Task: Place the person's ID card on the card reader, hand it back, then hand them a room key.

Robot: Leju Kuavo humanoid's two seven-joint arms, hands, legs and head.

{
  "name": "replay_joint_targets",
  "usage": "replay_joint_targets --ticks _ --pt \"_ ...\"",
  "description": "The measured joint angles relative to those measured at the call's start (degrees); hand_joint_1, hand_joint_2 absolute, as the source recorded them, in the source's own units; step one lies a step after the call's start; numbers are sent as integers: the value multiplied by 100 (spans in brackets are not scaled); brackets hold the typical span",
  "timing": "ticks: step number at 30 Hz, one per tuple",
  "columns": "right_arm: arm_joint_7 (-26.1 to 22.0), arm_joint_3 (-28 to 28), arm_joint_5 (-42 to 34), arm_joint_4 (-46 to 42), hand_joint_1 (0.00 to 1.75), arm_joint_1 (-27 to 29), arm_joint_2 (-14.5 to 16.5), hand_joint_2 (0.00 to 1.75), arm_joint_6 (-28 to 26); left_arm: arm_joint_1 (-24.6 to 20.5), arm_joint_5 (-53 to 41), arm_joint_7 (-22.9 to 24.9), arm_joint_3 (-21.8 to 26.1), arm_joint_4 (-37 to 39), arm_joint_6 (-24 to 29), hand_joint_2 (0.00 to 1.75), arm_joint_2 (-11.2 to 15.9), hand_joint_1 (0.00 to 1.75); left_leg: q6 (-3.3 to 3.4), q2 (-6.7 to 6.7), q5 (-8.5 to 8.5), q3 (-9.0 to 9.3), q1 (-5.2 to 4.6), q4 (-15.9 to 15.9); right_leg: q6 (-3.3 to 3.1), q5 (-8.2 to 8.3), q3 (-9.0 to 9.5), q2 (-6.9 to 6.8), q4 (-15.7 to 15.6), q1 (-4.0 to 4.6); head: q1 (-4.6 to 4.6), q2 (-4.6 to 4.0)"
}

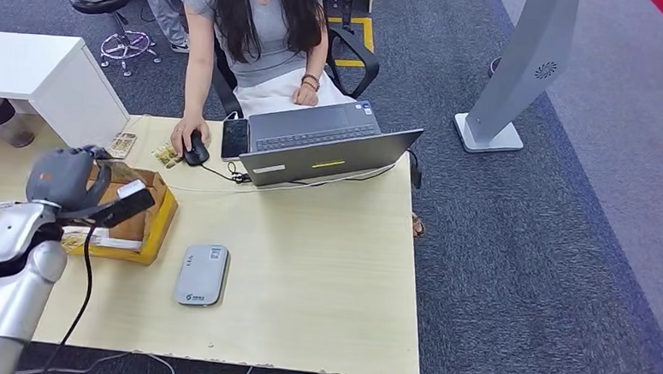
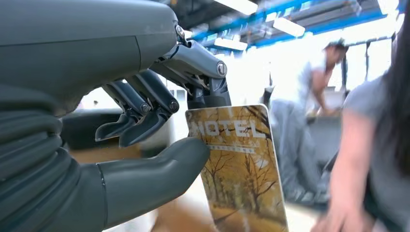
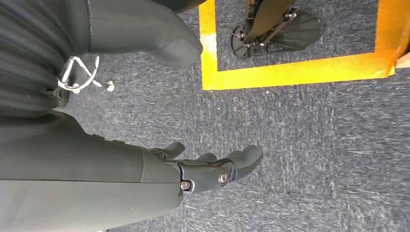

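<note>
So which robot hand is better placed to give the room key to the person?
The left robot hand: it already pinches the hotel key card above the table. The right robot hand hangs over the carpet, holding nothing.

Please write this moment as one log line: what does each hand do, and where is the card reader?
left hand: pinches hotel key card | right hand: hangs over carpet, holds nothing | card reader: bare on table

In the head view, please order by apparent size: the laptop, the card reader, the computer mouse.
1. laptop, clearly largest.
2. card reader, mid-sized; it lies nearer the camera, which may enlarge it somewhat.
3. computer mouse, smallest, partly under the person's hand.
</note>
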Motion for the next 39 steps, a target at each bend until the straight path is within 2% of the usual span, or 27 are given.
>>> replay_joint_targets --ticks 4,8,15,25,30,34,39 --pt "6 -2 15 2 0 -25 -2 175 9 -797 48 91 -269 84 -208 175 -28 175 0 10 2 4 -2 0 -1 7 -2 9 1 1 -2 0" --pt "10 -8 25 2 0 -31 -2 175 38 -1245 76 129 -454 222 -232 175 -92 175 0 11 2 4 -2 0 -1 7 -4 11 1 0 -3 0" --pt "20 -14 46 2 0 -34 -2 175 65 -1680 123 220 -671 409 -168 175 -208 175 -1 12 2 1 -1 0 -2 7 -8 12 1 -1 -3 0" --pt "40 -17 87 2 0 -34 -2 175 67 -1936 104 326 -815 634 -110 175 -297 175 -1 12 2 1 -1 0 -1 7 -8 13 1 -1 -2 0" --pt "72 -17 152 2 0 -62 -2 175 90 -2342 -28 509 -926 995 -67 175 -416 175 -1 11 2 0 -1 0 -1 7 -8 13 1 -1 -3 0" --pt "114 -17 165 2 0 -65 -2 175 89 -2544 -10 510 -991 1281 43 175 -490 0 -1 12 2 -1 -2 0 -1 7 -8 13 1 -1 -3 0" --pt "115 -17 152 2 0 -60 -2 175 87 -2572 35 489 -1010 1522 208 175 -546 0 -1 12 2 -1 -2 0 -2 6 -9 14 1 -1 -3 0"
